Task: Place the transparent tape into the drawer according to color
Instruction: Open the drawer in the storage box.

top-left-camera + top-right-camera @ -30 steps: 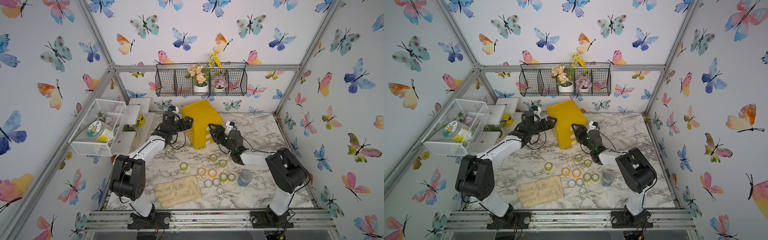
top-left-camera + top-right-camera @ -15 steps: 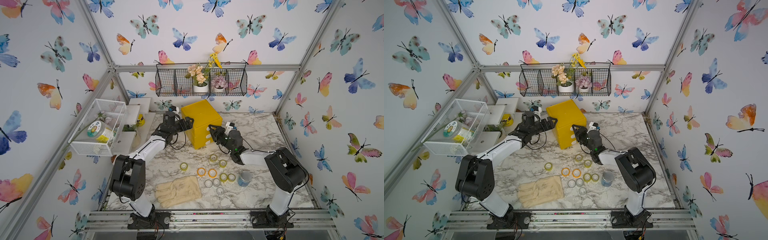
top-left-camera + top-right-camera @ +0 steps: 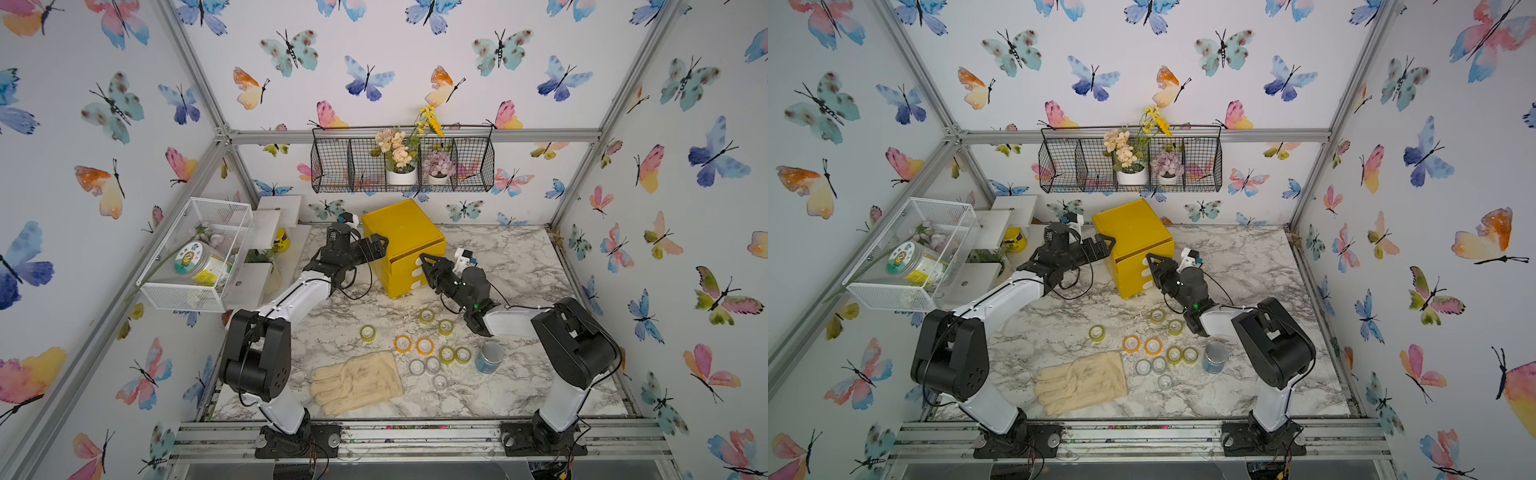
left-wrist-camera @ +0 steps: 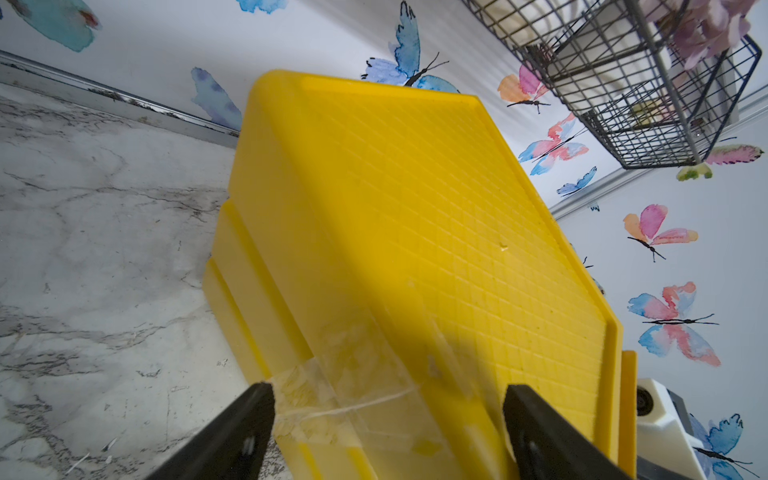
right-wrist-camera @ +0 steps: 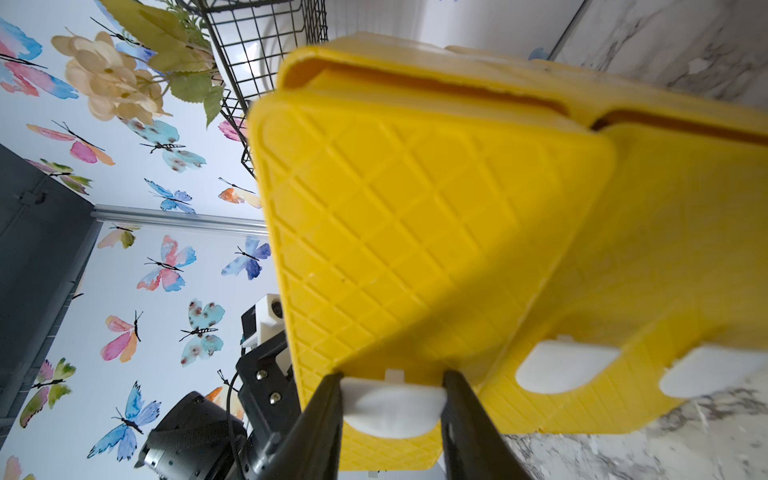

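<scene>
Right jaws just pinched the top drawer handle (image 5: 390,409).
Left jaws spread astride yellow cabinet (image 3: 401,243) corner; pull likely next, tape rings (image 3: 424,345) untouched on worktop (image 3: 511,266).

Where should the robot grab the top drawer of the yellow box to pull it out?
By its white tab handle, coming straight at the drawer front. The tab seems to stick out from the flat front and is narrow enough to pinch from both sides; the right hand is shut on it that way.
</scene>
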Controlling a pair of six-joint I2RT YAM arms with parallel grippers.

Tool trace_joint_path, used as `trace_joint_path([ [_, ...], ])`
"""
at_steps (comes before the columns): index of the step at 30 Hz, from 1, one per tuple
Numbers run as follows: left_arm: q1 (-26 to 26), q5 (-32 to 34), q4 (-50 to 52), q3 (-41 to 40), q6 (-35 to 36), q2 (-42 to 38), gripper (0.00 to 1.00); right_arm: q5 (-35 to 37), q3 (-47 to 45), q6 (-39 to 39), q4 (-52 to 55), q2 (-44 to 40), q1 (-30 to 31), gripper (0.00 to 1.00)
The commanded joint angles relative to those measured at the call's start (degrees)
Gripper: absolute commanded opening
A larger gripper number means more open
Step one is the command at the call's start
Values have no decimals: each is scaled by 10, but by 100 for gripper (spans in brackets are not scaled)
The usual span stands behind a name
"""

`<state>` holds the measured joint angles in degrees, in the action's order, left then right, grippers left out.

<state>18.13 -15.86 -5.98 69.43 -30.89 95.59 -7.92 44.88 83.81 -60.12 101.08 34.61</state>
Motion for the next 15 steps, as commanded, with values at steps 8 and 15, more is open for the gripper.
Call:
trace_joint_path([
  [8,7,-26,52,-6,-4,6,91,-13,-136,-22,-9,-127,4,32],
  [15,8,-30,42,-7,-15,10,91,-5,-188,-32,26,-200,4,32],
])
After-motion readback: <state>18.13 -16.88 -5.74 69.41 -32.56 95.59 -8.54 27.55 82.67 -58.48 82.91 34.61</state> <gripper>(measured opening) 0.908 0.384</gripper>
